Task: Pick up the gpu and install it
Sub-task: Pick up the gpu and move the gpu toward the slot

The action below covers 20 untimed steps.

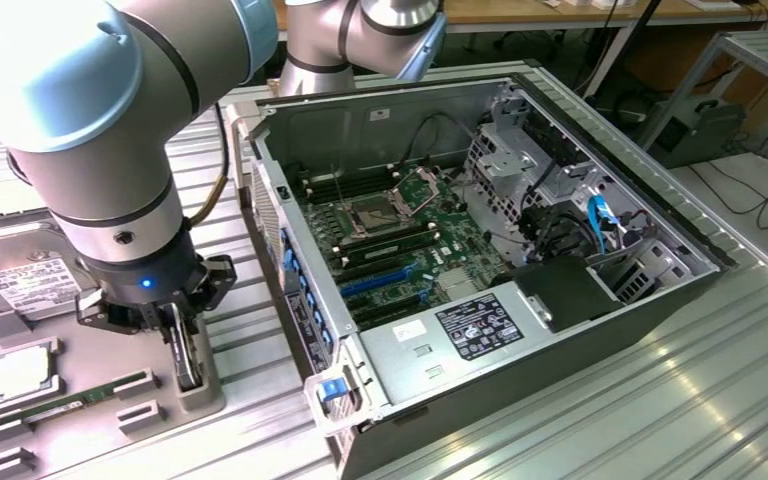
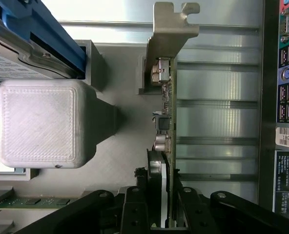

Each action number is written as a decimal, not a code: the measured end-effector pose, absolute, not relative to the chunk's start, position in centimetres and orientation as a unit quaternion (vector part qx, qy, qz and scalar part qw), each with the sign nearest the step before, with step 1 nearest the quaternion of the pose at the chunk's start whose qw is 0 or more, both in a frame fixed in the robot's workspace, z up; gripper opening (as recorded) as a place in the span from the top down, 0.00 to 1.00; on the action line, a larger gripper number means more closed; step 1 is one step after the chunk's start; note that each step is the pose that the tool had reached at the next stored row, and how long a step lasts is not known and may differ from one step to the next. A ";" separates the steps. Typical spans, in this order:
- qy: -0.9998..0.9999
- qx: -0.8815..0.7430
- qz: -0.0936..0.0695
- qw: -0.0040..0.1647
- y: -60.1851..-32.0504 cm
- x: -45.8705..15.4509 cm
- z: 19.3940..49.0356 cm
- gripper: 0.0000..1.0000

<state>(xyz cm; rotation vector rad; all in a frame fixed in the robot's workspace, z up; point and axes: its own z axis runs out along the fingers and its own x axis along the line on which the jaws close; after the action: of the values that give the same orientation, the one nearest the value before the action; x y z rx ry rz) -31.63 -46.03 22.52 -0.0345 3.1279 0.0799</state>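
Tool point(image 1: 177, 338) point(image 2: 161, 193): black jointed linkage on a smooth grey arm with pale blue joint caps. It sat low over the holder, astride the gpu's upper edge. It was clamped on the card.
Gpu point(image 1: 189, 372) point(image 2: 165, 117): thin flat card seen edge-on, with a green board edge carrying small silvery and black parts. It stood on its long edge in a slot of the holder, outside the computer case.
End bracket point(image 2: 171, 34): dull silvery sheet metal, bent and notched at its tip, fixed to one end of the gpu.
Holder point(image 1: 104, 362) point(image 2: 42, 124): matte grey plastic with fine layered ridges, blocky posts and rounded corners. It lay at the exterior view's left of the case.
Holder contents: boxy silver hard drive point(image 1: 27, 285) with a white label; square silvery processor chip point(image 1: 20, 375); narrow green memory stick point(image 1: 71, 403) standing on its long edge; the gpu.
Computer case point(image 1: 317, 130): open grey steel box with a black outer shell, lying on its side.
Case contents: green motherboard point(image 1: 418, 250) with blue slots, one metal-framed socket, black and blue cables, and a perforated drive cage.
Surface point(image 1: 651, 400) point(image 2: 217, 87): ribbed, glossy silvery metal.
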 end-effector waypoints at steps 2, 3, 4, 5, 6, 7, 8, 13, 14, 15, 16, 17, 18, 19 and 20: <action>1.000 -0.011 0.026 0.006 -46.0 -31.6 22.5 0.72; 1.000 -0.011 0.026 0.006 -46.0 -31.6 22.5 0.72; 1.000 -0.011 0.026 0.006 -46.0 -31.6 22.5 0.72; 1.000 -0.011 0.026 0.006 -46.0 -31.6 22.5 0.72; 1.000 -0.011 0.026 0.006 -46.0 -31.6 22.5 0.72; 1.000 -0.011 0.026 0.006 -46.0 -31.6 22.5 0.72; 1.000 -0.011 0.026 0.006 -46.0 -31.6 22.5 0.72; 1.000 -0.011 0.025 0.006 -46.0 -31.6 22.6 0.72; 1.000 -0.011 0.025 0.006 -46.0 -31.6 22.7 0.72; 1.000 -0.011 0.026 0.006 -46.0 -31.6 22.9 0.72; 1.000 -0.011 0.025 0.006 -46.0 -31.6 23.0 0.72; 1.000 -0.011 0.026 0.006 -46.0 -31.6 23.3 0.72; 1.000 -0.011 0.025 0.006 -46.0 -31.6 23.6 0.72; 1.000 -0.011 0.026 0.006 -46.0 -31.6 23.8 0.72; 1.000 -0.011 0.025 0.006 -46.0 -31.6 24.1 0.72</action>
<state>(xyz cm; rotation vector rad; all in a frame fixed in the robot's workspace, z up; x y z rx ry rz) -31.63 -46.03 24.09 -0.0345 3.1281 0.0798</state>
